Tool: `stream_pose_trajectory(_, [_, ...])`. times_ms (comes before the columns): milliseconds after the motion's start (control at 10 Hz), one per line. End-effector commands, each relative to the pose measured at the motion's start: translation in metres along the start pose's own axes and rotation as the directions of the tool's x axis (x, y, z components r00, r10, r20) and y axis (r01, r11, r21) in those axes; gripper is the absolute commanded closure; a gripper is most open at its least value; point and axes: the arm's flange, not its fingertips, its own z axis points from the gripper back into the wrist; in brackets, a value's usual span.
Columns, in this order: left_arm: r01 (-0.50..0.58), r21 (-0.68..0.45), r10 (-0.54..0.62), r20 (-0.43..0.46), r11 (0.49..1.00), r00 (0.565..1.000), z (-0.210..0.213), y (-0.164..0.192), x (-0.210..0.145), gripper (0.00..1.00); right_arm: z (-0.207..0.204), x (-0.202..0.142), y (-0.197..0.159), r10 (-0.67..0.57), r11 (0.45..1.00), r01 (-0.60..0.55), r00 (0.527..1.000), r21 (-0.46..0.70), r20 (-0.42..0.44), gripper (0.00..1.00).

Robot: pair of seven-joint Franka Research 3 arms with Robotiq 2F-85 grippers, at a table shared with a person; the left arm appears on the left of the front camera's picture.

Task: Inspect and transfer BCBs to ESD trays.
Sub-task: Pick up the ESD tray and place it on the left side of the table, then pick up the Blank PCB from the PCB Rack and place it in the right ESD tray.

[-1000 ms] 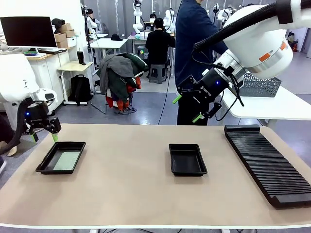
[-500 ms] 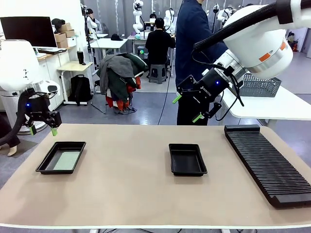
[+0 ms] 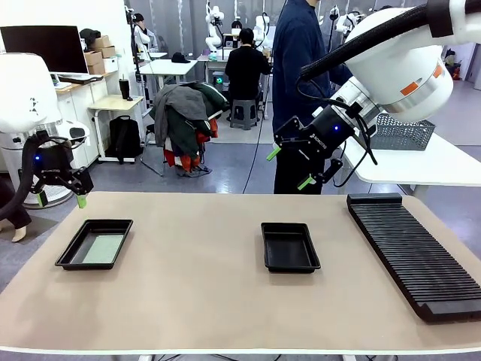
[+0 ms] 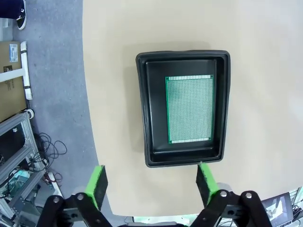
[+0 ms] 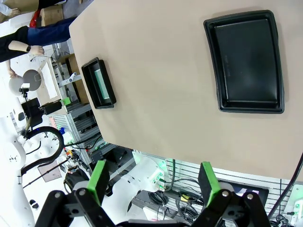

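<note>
Jaws stood apart, empty, on left gripper (image 4: pixel 151 182) and right gripper (image 3: pixel 288 168) | BCB (image 4: pixel 189 109) lay flat in ESD tray (image 4: pixel 140 109), 12 o'clock of left gripper | judged light, thin, stiff, scratch-prone; long edges suited a pinch.

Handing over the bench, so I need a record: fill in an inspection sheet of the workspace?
Surface: tan table, no marks seen.
Job's things: one BCB flat in the left ESD tray; middle ESD tray holds none.
Clutter: black ribbed rack at the table's right.
Grippers: left gripper and right gripper off the table, jaws open, nothing held.
Cables: conduit along the right arm; floor cables beside the table.
Surroundings: person at the far side.
</note>
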Motion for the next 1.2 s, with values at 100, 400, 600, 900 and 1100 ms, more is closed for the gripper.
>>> stream_pose_trajectory(100, [0.0,0.0,0.0,0.0,1.0,1.0,0.0,0.0,0.0,0.0,0.0,0.0,0.001,-0.007,1.0,0.007,1.0,-0.01,0.009,0.0])
stream_pose_trajectory(400, [0.0,0.0,0.0,0.0,1.0,1.0,0.0,0.0,0.0,0.0,0.0,0.0,0.001,-0.007,1.0,0.007,1.0,-0.01,0.009,0.0])
stream_pose_trajectory(600, [0.0,0.0,0.0,0.0,1.0,1.0,0.0,0.0,0.0,0.0,0.0,0.0,0.001,-0.007,1.0,0.007,1.0,-0.01,0.009,0.0])
stream_pose_trajectory(900, [0.0,0.0,0.0,0.0,1.0,1.0,0.0,0.0,0.0,0.0,0.0,0.0,0.001,-0.007,1.0,0.007,1.0,-0.01,0.009,0.0])
stream_pose_trajectory(1100, [0.0,0.0,0.0,0.0,1.0,1.0,0.0,0.0,0.0,0.0,0.0,0.0,0.001,-0.007,1.0,0.007,1.0,-0.01,0.009,0.0])
